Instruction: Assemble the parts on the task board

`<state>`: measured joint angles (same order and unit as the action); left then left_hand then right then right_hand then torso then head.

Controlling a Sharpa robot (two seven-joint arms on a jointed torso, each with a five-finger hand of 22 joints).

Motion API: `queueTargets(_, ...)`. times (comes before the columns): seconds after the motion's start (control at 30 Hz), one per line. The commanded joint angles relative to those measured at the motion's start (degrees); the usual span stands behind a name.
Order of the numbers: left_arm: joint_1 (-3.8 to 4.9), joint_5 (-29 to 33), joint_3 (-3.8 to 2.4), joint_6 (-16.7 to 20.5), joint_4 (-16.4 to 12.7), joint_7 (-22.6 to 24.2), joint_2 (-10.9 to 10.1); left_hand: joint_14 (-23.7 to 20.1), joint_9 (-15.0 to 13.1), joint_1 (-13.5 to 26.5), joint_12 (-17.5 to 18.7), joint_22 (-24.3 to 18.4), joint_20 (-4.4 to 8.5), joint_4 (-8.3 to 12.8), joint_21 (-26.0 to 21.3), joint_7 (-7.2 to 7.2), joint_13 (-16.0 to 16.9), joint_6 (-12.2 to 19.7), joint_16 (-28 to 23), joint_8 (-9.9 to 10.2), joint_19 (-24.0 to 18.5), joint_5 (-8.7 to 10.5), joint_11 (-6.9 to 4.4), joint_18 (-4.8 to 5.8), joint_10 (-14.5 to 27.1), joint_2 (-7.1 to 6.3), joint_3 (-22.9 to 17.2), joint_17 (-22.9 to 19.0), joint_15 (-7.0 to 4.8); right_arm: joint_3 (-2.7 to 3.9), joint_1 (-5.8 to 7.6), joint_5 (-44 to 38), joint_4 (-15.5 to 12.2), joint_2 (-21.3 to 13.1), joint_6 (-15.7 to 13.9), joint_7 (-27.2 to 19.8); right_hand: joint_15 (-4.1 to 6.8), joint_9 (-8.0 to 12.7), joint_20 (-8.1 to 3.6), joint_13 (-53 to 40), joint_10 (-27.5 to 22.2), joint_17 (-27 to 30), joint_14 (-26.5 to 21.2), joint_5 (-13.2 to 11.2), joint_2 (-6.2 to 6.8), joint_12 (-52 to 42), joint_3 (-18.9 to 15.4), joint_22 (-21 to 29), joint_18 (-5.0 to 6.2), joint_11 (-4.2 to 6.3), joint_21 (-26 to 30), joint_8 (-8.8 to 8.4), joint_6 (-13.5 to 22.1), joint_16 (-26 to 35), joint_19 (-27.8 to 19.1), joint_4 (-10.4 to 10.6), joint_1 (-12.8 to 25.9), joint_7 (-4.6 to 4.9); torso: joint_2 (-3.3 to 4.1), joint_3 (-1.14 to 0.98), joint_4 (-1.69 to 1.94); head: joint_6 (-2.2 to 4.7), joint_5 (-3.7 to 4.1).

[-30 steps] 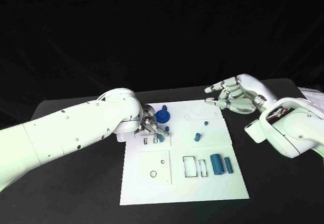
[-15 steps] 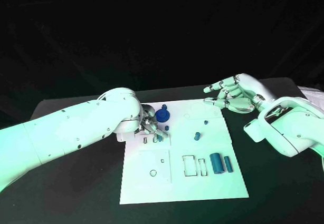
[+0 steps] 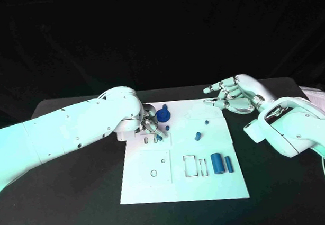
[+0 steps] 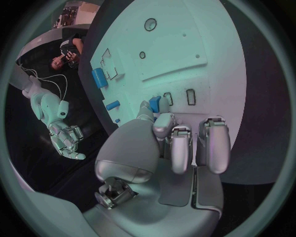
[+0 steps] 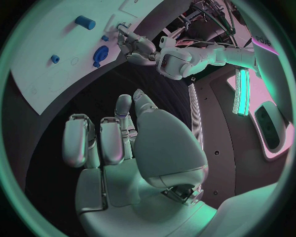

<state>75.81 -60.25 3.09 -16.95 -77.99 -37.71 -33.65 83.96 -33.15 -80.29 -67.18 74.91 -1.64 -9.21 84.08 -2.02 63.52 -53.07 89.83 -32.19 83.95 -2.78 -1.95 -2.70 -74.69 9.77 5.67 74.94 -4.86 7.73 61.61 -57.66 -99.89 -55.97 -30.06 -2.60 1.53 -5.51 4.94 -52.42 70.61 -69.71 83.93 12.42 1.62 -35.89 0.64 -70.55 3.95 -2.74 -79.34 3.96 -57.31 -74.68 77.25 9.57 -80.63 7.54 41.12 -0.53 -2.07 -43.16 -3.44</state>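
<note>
Our left hand (image 3: 151,125) sits low at the board's (image 3: 185,193) ten o'clock corner, fingers pinching a small blue part (image 4: 155,103) over the narrow slots (image 4: 190,96) there. We judge this the seating step; next it needs the part squared to a slot and pressed straight down. Toward three o'clock, loose parts (image 3: 221,163) lie at the board's lower right. Our right hand (image 3: 233,96) hovers off the board's one o'clock corner, fingers curled on nothing. Against a second ago, both hands have scarcely moved.
</note>
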Motion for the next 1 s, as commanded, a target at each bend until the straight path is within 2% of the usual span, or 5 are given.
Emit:
queueTargets(0.03,-0.19,1.6,0.16,1.3,-0.2,0.2,-0.2,6.0,-0.7,-4.1,1.0,4.2,0.28,3.8,0.0,-0.34,-0.6,0.5,0.2,0.3,0.1,-0.47,0.29,0.25,0.7,1.21,-6.5,15.1,-0.09,0.02,-0.08,-0.8,0.1,0.2,0.9,-0.1,-0.10,0.0,-0.01,0.1,-0.4,0.0,1.6,0.2,-0.08,0.3,-0.3,0.0,0.57,-0.02,0.3,-0.14,0.0,0.1,-0.4,-0.1,-0.4,0.42,0.04,0.00,-0.04,-0.08,0.05)
queueTargets(0.23,-0.24,4.3,-0.07,4.1,-1.6,0.5,-1.4,6.0,-2.2,-0.4,1.9,4.4,-0.15,4.0,0.0,-0.89,-1.0,0.3,0.2,1.0,0.1,-0.41,0.56,0.23,0.4,-4.36,-19.5,15.1,0.43,0.02,-0.11,-0.8,0.5,0.3,0.9,0.0,-0.10,0.0,-0.01,0.2,-0.4,0.1,1.6,0.2,-0.12,0.5,-0.3,0.1,0.59,-0.02,0.4,-0.12,0.0,0.2,-0.5,-0.1,-0.4,0.41,0.05,-0.03,0.00,-0.06,0.12)
queueTargets(0.37,-0.25,5.1,-0.21,6.0,-3.2,0.6,-2.8,6.0,-4.6,5.8,2.0,4.7,-0.38,4.1,-0.1,-0.86,-0.8,-0.1,0.2,0.9,0.1,-0.32,0.68,0.25,-0.1,-10.71,-34.0,15.1,0.53,0.02,-0.11,-0.8,0.9,0.3,0.9,0.1,-0.10,0.0,-0.01,0.2,-0.4,0.1,1.6,0.2,-0.14,0.5,-0.3,0.2,0.60,-0.02,0.5,-0.11,0.0,0.2,-0.5,0.0,-0.4,0.42,-0.06,0.00,0.10,-0.14,0.13)
queueTargets(0.7,-0.47,3.4,-0.25,13.2,-7.3,1.0,-6.5,6.0,-6.1,8.8,1.3,5.6,-0.36,4.7,0.3,-0.66,0.0,-0.4,0.2,0.4,0.7,-0.23,0.64,0.45,-0.8,-12.72,-38.9,15.1,0.39,0.02,-0.11,-0.7,1.4,0.4,0.9,0.1,-0.11,-0.1,-0.01,0.4,-0.4,0.2,1.6,0.2,-0.22,0.6,-0.4,0.2,0.60,-0.04,0.5,-0.10,0.0,0.3,-0.5,0.1,-0.2,0.43,-0.06,-0.10,0.19,-0.23,-0.17)
queueTargets(1.0,-2.86,-3.3,-0.24,19.8,-11.7,3.6,-9.5,6.0,-6.5,9.6,1.3,6.0,-0.32,4.6,0.6,-0.59,0.0,-0.6,0.2,0.3,0.9,-0.19,0.59,0.54,-0.9,-13.24,-39.6,15.1,0.36,0.01,-0.11,-0.6,1.6,0.1,1.0,0.1,-0.11,-0.1,-0.01,0.4,-0.4,0.2,1.6,0.2,-0.22,0.6,-0.5,0.2,0.60,-0.05,0.5,-0.10,0.0,0.3,-0.5,0.2,-0.2,0.43,-0.08,-0.05,0.50,-0.20,-0.13)
